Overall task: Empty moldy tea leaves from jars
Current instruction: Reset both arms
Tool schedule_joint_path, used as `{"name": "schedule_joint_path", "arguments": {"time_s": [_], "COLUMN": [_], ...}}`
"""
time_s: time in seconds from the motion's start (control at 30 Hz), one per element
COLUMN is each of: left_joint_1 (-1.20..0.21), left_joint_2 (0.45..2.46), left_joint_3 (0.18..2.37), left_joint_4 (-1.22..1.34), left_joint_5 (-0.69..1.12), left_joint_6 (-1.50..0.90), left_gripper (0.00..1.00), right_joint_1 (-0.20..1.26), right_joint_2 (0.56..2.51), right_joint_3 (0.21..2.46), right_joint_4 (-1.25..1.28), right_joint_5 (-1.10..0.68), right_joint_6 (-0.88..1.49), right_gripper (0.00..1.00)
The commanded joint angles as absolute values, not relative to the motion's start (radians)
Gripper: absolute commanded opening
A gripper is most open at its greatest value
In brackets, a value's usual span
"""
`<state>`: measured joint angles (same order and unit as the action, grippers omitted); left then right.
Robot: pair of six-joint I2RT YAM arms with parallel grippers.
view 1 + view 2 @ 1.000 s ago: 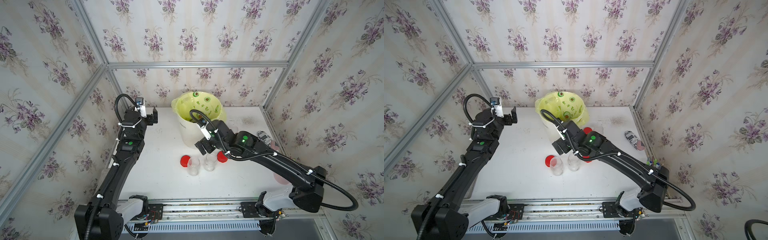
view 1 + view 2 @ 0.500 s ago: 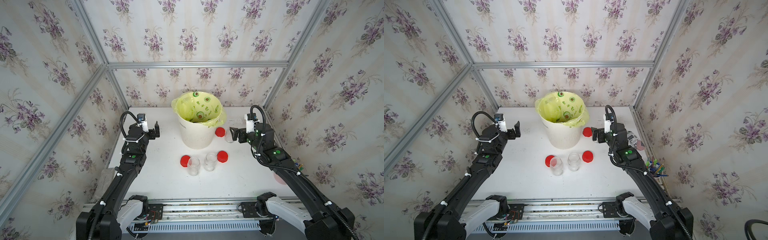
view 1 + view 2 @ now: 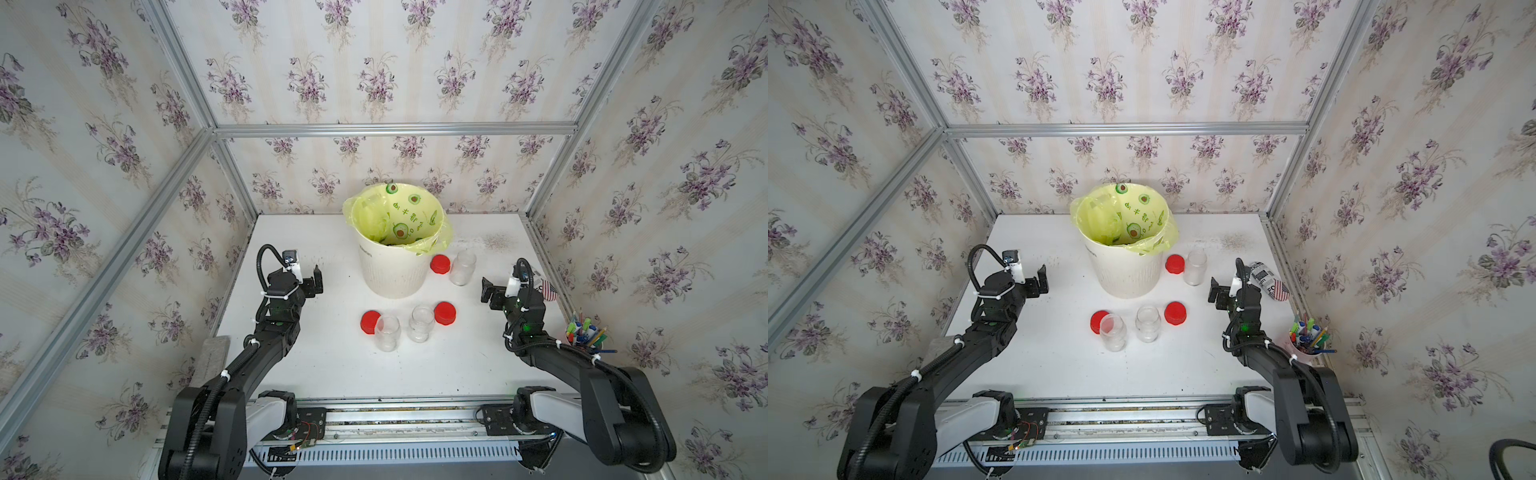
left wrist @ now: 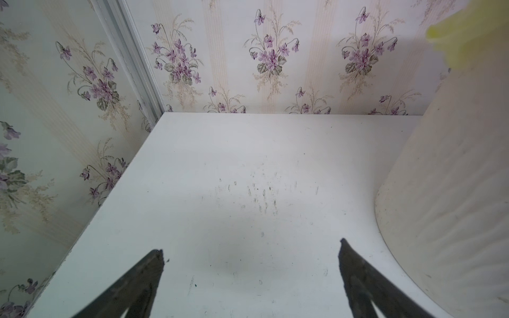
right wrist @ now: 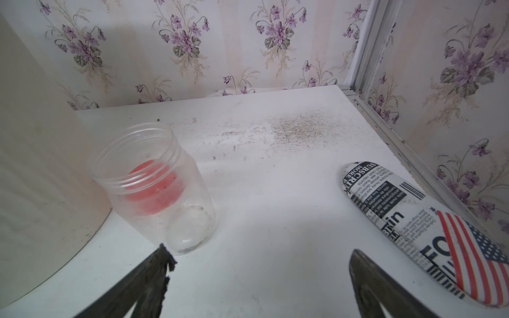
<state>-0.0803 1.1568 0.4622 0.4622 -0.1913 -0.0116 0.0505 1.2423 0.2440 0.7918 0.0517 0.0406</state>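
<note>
Three clear jars stand open and look empty: two side by side at mid-table (image 3: 387,332) (image 3: 420,323), one right of the bin (image 3: 462,268) (image 5: 154,187). Red lids (image 3: 370,322) (image 3: 444,312) (image 3: 439,264) lie beside them. No tea leaves show in the jars. A dark patch (image 3: 376,239) lies deep in the bin's liner; I cannot tell what it is. My left gripper (image 3: 315,281) (image 4: 252,246) is open over bare table, left of the bin. My right gripper (image 3: 487,291) (image 5: 260,250) is open and empty, just short of the right jar.
The white bin (image 3: 392,266) with a yellow-green liner stands at the middle back. A newsprint-and-flag patterned case (image 3: 548,289) (image 5: 413,214) and a cup of pens (image 3: 584,332) sit at the right edge. A grey pad (image 3: 214,353) lies at the left edge. Walls enclose three sides.
My right arm has swung back from in front of the bin to the right side, uncovering the third jar and lid. My left arm has come down lower. Both grippers stay open.
</note>
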Motion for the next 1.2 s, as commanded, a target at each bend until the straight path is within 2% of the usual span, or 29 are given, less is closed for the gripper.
{"name": "schedule_joint_path", "arguments": {"time_s": [0.0, 0.13, 0.33, 0.47, 0.8, 0.9, 1.17], "left_joint_1": [-0.081, -0.081, -0.102, -0.123, -0.123, -0.124, -0.132], "left_joint_2": [1.197, 1.236, 1.215, 1.226, 1.520, 1.493, 1.509], "left_joint_3": [0.453, 0.413, 0.399, 0.374, 0.334, 0.368, 0.401], "left_joint_4": [0.561, 0.636, 0.608, 0.621, 0.949, 0.834, 0.794], "left_joint_5": [-0.193, -0.202, -0.177, -0.199, -0.137, -0.130, -0.177], "left_joint_6": [-0.025, -0.035, -0.001, 0.027, 0.059, 0.058, 0.047], "left_gripper": [1.00, 1.00, 1.00, 1.00, 1.00, 1.00, 1.00], "right_joint_1": [0.041, 0.038, 0.038, 0.037, 0.038, 0.038, 0.038], "right_joint_2": [1.314, 1.408, 1.534, 1.537, 1.532, 1.532, 1.540], "right_joint_3": [0.225, 0.213, 0.201, 0.217, 0.232, 0.232, 0.243], "right_joint_4": [1.076, 1.172, 1.308, 1.279, 1.243, 1.243, 1.231], "right_joint_5": [0.000, -0.019, -0.044, -0.027, 0.027, 0.028, 0.025], "right_joint_6": [0.002, -0.011, -0.019, -0.013, 0.006, 0.006, 0.008], "right_gripper": [1.00, 1.00, 1.00, 1.00, 1.00, 1.00, 1.00]}}
